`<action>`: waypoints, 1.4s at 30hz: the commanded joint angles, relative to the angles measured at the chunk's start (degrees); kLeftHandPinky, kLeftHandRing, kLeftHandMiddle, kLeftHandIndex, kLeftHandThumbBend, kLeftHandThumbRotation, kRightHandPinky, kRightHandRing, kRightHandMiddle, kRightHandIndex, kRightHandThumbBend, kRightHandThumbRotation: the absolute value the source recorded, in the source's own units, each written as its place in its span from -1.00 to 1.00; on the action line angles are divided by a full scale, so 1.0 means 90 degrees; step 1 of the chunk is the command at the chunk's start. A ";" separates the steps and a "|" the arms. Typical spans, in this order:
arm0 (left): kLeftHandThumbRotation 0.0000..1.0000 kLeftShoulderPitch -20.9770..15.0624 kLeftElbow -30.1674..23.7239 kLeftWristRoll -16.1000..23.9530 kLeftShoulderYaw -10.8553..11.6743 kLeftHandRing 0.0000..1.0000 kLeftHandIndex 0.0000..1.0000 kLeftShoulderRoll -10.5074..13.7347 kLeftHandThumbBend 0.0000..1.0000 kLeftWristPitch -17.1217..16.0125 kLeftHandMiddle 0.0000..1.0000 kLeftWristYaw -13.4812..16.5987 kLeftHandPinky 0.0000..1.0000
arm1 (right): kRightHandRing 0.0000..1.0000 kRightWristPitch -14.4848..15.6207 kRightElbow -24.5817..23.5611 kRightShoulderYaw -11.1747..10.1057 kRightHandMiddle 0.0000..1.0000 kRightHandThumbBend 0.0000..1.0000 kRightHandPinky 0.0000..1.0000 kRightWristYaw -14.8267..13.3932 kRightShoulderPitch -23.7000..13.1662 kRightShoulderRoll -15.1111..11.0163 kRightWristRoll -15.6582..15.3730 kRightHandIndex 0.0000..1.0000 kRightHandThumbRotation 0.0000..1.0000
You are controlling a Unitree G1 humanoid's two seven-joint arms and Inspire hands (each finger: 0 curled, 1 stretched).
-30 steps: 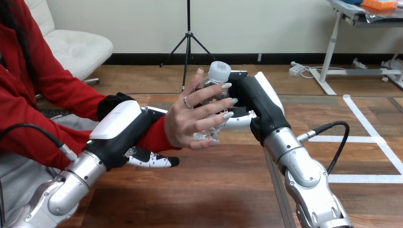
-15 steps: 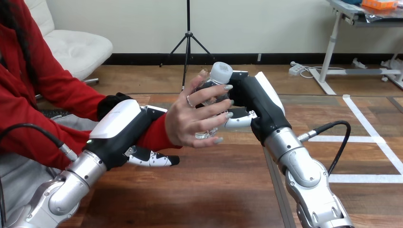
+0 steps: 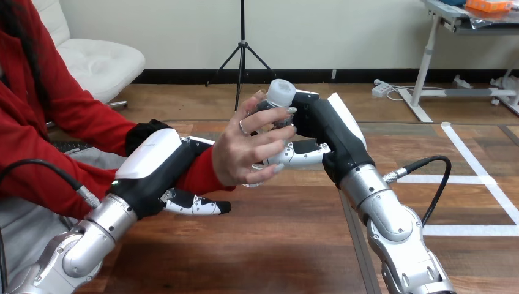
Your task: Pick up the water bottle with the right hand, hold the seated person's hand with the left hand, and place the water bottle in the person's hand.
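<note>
Water bottle [image 3: 281, 92] — aloft over table [image 3: 275, 245]

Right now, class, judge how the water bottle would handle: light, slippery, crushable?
The water bottle looks clear thin plastic: probably light and squeezable. Its smooth wall may slip, though the person's hand and right robot hand both wrap it.

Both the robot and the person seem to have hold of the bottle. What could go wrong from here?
The right hand and the person's hand both grip the bottle: released too early, it could drop onto the table. The person's fingers lie close to the robot's, so they might get pinched. The left hand is clasped round the person's wrist; a sudden pull could strain it.
</note>
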 commanded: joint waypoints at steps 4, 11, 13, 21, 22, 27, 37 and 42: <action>-0.85 -0.0074 -0.0302 0.0025 -0.0239 -0.19 -0.04 -0.0309 0.42 -0.0177 -0.06 -0.0094 -0.32 | 0.36 0.0002 -0.0437 0.0124 0.37 0.84 0.20 0.0023 -0.0522 0.0169 0.0026 0.28 -0.76; -0.86 -0.0074 -0.0289 0.0025 -0.0227 -0.19 -0.04 -0.0305 0.43 -0.0191 -0.05 -0.0093 -0.31 | 0.41 0.0002 -0.0427 0.0124 0.40 0.83 0.28 -0.0012 -0.0516 0.0143 -0.0001 0.30 -0.67; -0.87 -0.0072 -0.0286 0.0033 -0.0225 -0.19 -0.04 -0.0303 0.43 -0.0195 -0.05 -0.0085 -0.31 | 0.42 -0.0006 -0.0427 0.0123 0.40 0.84 0.29 -0.0038 -0.0510 0.0131 -0.0020 0.31 -0.65; -0.89 -0.0058 -0.0304 0.0054 -0.0220 -0.18 -0.04 -0.0296 0.43 -0.0173 -0.05 -0.0073 -0.31 | 0.42 0.0010 -0.0463 0.0101 0.41 0.83 0.30 -0.0095 -0.0472 0.0096 -0.0063 0.32 -0.58; -0.89 -0.0058 -0.0308 0.0064 -0.0221 -0.18 -0.04 -0.0294 0.43 -0.0172 -0.05 -0.0065 -0.31 | 0.42 0.0004 -0.0466 0.0095 0.41 0.82 0.29 -0.0098 -0.0465 0.0093 -0.0065 0.32 -0.57; -0.91 -0.0051 -0.0306 0.0092 -0.0218 -0.20 -0.04 -0.0296 0.42 -0.0199 -0.06 -0.0012 -0.32 | 0.37 -0.0056 -0.0491 0.0032 0.39 0.78 0.20 -0.0171 -0.0407 0.0104 -0.0067 0.32 -0.52; -0.99 -0.0043 -0.0295 0.0101 -0.0216 -0.26 -0.08 -0.0306 0.43 -0.0252 -0.10 0.0063 -0.38 | 0.19 0.0042 -0.0804 -0.0101 0.28 0.69 -0.02 -0.0534 -0.0151 0.0119 -0.0150 0.29 -0.30; -1.00 -0.0041 -0.0284 0.0097 -0.0224 -0.28 -0.10 -0.0305 0.41 -0.0245 -0.12 0.0074 -0.40 | 0.17 0.0084 -0.0953 -0.0167 0.26 0.61 -0.04 -0.0722 -0.0017 0.0084 -0.0193 0.29 -0.20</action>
